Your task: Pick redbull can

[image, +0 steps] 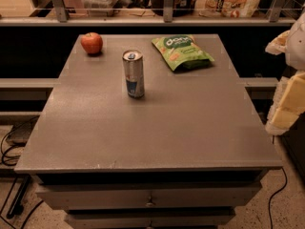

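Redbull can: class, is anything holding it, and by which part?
Nothing holds it. The redbull can stands free on the table, and the claw is at the right edge of view, apart from it.

From the gripper (288, 99) at the right edge: green snack bag (182, 52) lies to its left, red apple (91, 43) farther left, both on the grey table (167, 128)

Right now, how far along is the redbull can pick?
Nothing looks done: the redbull can stands upright and untouched on the table, nearer the camera than the apple and the green snack bag. In hand: the gripper sits at the view's right edge, apart from the can. Left: the reach, grasp and lift.
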Controlling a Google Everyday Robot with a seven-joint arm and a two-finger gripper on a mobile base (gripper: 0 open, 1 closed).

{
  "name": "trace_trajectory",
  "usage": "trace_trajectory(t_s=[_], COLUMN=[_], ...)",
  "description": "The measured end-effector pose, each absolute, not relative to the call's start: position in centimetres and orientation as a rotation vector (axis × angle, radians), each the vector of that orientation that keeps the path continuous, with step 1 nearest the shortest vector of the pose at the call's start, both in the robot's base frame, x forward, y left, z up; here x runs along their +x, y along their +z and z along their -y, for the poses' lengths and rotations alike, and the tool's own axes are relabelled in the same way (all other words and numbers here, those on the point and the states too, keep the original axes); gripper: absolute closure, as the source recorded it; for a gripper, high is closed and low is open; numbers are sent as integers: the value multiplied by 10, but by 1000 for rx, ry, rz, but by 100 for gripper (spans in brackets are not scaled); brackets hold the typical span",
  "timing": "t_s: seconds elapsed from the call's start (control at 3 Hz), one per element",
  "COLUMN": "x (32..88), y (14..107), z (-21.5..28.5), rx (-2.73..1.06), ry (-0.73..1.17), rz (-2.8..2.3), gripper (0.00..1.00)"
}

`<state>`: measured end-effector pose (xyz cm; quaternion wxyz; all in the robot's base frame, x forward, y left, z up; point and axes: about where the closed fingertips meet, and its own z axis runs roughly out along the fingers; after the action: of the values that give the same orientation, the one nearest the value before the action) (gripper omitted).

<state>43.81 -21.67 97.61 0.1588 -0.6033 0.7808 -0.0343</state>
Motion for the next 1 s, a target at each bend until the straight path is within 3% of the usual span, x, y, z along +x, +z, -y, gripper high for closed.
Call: trace_trajectory(t_s=[0.67,1.0], x=[448,467], y=[976,965], z=[200,161], rx=[-1707,-1671], ry=[4,200], rz=[-2125,-1972], gripper=[0,0])
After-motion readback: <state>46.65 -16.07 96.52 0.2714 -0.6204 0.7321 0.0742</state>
